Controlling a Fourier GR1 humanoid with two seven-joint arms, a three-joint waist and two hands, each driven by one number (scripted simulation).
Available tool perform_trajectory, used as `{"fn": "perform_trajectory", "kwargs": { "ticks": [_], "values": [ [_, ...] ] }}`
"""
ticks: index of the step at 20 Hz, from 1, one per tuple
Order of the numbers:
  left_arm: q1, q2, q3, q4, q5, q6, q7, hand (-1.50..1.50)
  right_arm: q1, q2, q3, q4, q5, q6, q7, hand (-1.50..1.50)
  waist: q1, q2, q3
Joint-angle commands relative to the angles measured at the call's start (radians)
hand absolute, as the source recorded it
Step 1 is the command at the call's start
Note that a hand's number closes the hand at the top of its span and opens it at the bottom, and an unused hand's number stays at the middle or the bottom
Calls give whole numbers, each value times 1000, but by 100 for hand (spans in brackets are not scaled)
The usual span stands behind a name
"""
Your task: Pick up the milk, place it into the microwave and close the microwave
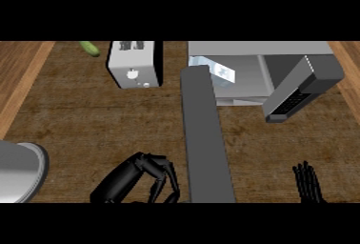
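The microwave (pixel 260 50) stands at the back right with its interior exposed. Its grey door (pixel 205 143) is swung wide open and shows edge-on as a long bar reaching toward me. The milk carton (pixel 219 71), white and pale blue, lies on its side inside the microwave near the left wall. My left hand (pixel 134 183) is at the lower edge, just left of the door's near end, with its fingers curled and nothing in them. My right hand (pixel 307 183) rests at the lower right, fingers straight and pointing up, well apart from the microwave.
A white toaster (pixel 134 64) stands left of the microwave. A green vegetable (pixel 89 47) lies at the back left. A grey round dish (pixel 17 171) shows at the left edge. The microwave's dark control panel (pixel 295 97) juts out at the right.
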Motion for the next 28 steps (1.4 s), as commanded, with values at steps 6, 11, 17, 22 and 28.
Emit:
{"fn": "perform_trajectory", "kwargs": {
  "ticks": [6, 11, 17, 22, 28],
  "values": [
    [-241, -26, -188, 318, -71, 148, -85, 150, 139, -43, 29, -211, -63, 95, 9, -150, -3, 3, 0],
    [-327, -26, -411, 482, -43, 371, -87, 150, 164, -79, 50, -248, -94, 161, -40, -150, -26, 5, 0],
    [-465, -26, -558, 589, 142, 517, -33, 150, 202, -131, 89, -418, -166, 226, 29, -150, -73, 9, -1],
    [-614, -26, -559, 647, 273, 626, -8, 150, 246, -117, 139, -569, -210, 206, 86, -150, -115, 12, -3],
    [-668, -26, -517, 699, 429, 747, -143, -150, 212, -155, 166, -644, -226, 193, 141, -150, -169, 32, -5]
  ]
}}
